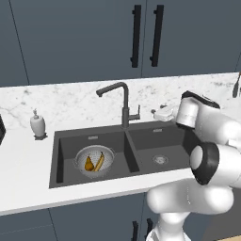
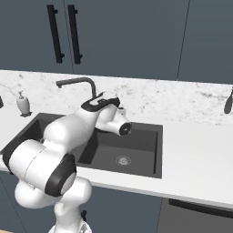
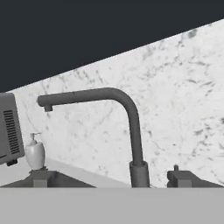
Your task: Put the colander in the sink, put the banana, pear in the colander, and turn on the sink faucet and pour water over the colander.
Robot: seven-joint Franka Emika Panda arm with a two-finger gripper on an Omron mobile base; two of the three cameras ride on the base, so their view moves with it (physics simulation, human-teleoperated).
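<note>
Spread wide, holding nothing, dark fingers [image 3: 40, 178] face the tall dark-grey faucet [image 1: 123, 101], its spout pointing left over the charcoal sink's [image 1: 61, 155] left basin, where the perforated silver colander [image 1: 94, 160] holds yellow banana [image 1: 99, 162] and golden-brown pear [image 1: 88, 163], both lying diagonally.

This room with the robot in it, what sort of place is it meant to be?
A kitchen, computer-rendered by the look of it. The signs: a dark double sink set in a plain white counter, a tall faucet behind it, and a colander holding fruit in the left basin.
</note>
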